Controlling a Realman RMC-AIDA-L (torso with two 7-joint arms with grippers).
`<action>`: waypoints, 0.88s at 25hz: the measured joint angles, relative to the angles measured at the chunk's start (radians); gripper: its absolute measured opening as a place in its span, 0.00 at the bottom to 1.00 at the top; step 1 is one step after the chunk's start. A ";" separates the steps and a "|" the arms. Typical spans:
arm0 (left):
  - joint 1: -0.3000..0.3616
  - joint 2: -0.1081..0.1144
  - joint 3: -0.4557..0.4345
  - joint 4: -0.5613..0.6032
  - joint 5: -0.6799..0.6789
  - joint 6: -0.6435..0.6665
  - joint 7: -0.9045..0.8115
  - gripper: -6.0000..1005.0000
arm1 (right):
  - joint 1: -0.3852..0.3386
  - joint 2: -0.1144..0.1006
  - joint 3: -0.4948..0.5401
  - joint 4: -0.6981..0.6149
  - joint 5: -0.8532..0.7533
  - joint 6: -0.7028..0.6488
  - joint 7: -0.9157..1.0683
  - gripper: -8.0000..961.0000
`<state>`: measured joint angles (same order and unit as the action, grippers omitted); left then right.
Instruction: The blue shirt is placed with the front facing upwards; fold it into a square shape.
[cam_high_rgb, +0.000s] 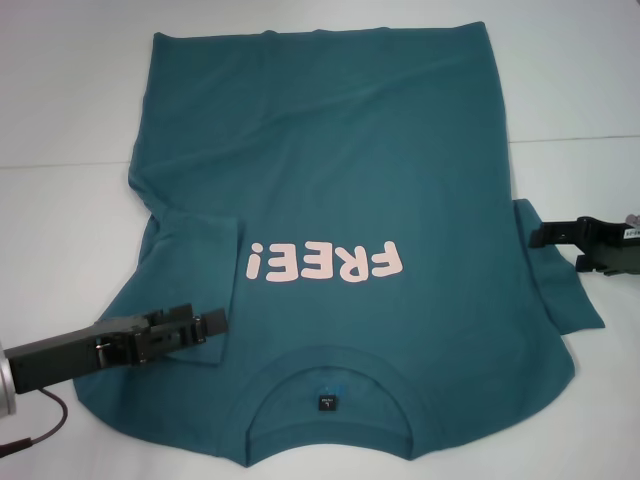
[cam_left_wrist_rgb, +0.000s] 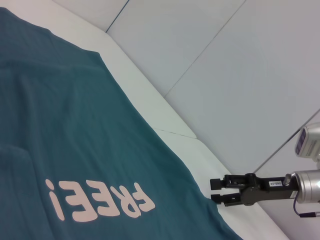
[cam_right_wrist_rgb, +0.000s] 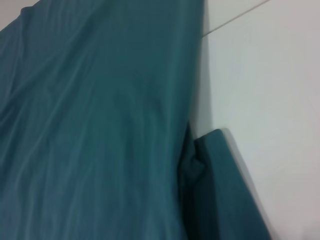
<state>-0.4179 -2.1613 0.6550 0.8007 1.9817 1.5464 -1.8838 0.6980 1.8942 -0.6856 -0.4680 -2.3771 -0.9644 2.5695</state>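
- Your shirt (cam_high_rgb: 330, 180) lies flat on the white worktop (cam_high_rgb: 60, 100), print up, collar nearest you.
- Its left sleeve is folded in over the chest.
- Left end effector (cam_high_rgb: 215, 325), fingers apart, sits at that fold's near edge.
- Right end effector (cam_high_rgb: 540, 236) sits at the right sleeve's edge; its fingers are apart.
- Bare worktop flanks both sides.
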 joint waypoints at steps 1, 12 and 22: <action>0.000 0.000 0.000 0.000 0.000 0.000 0.000 0.83 | 0.003 0.001 0.000 0.002 0.000 0.002 0.000 0.93; 0.001 0.000 0.000 0.000 0.000 0.000 0.000 0.82 | 0.011 0.000 -0.002 0.015 -0.014 0.002 0.001 0.92; 0.000 -0.001 0.000 0.000 0.000 0.000 0.000 0.82 | 0.018 0.004 -0.002 0.015 -0.023 -0.002 0.007 0.92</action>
<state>-0.4183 -2.1622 0.6550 0.8007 1.9819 1.5462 -1.8837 0.7159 1.8983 -0.6872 -0.4525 -2.3998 -0.9660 2.5768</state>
